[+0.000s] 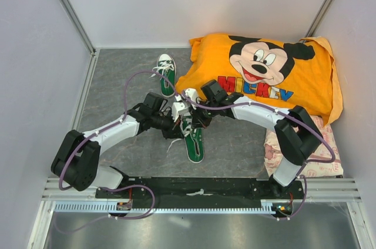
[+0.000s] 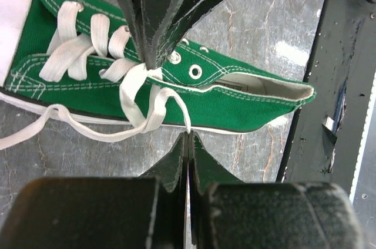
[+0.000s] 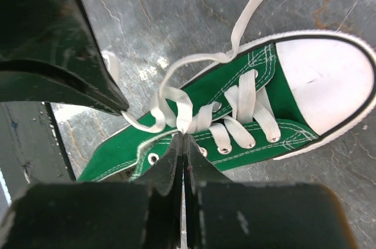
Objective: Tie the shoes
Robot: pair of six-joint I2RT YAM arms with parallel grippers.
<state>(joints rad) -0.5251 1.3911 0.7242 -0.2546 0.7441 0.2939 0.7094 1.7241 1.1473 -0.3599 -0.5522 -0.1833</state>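
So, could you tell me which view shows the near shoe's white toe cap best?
Right wrist: the whole toe cap shows there, unobstructed. The left wrist view catches only a slice at its edge; in the top view it is hidden.

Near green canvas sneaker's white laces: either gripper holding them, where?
Both, shut. Right gripper pinches the white lace at the crossing over the green canvas sneaker's tongue; left gripper pinches a lace strand off its side.
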